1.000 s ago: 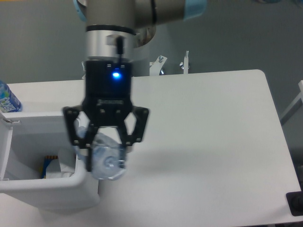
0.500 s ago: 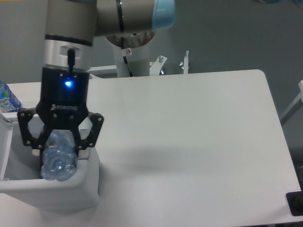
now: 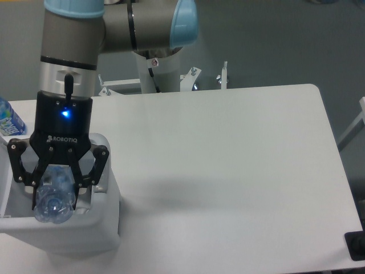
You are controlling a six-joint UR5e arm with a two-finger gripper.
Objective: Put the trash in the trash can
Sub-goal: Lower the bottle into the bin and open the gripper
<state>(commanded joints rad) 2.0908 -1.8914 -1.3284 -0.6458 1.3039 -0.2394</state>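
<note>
Camera: gripper [image 3: 55, 197] clamps bottle [image 3: 53, 198] above trash can [image 3: 105, 220].

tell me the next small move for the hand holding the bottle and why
Probably open the hand and let go. It grips the crushed clear bottle directly above the opening of the white trash can, inside its rim as seen from this camera, so a release should drop the bottle in. Height above the bin can't be judged.
</note>
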